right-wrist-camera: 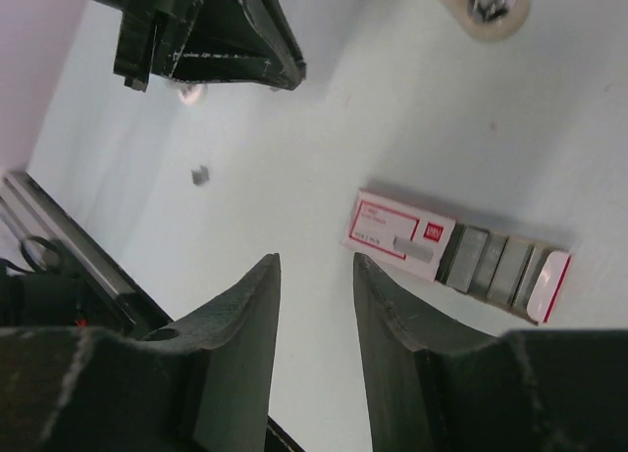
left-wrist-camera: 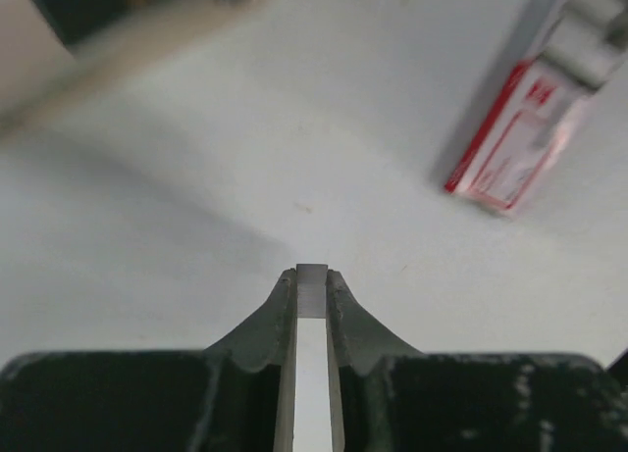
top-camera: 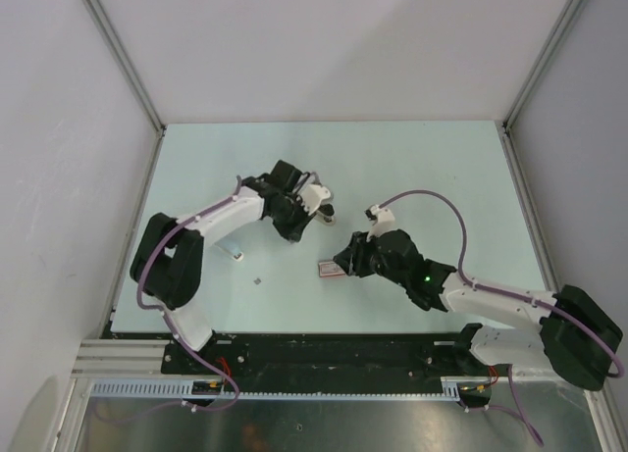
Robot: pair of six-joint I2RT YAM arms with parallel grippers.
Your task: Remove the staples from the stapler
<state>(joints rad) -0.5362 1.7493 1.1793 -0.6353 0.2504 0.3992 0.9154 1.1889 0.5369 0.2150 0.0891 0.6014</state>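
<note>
Seemingly partway: a thin staple strip (left-wrist-camera: pixel 311 297) is clamped by the left gripper (left-wrist-camera: pixel 311 273); the right gripper (right-wrist-camera: pixel 314 266) is held open, empty; the stapler (right-wrist-camera: pixel 456 256) is judged not yet emptied.

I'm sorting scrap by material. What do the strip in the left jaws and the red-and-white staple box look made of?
The strip: bare metal, probably steel; flat grey, dull sheen, thin with straight edges. The staple box: white casing with red print, matte, card or plastic, hard to tell. The grey blocks in its open end gleam like metal.
</note>
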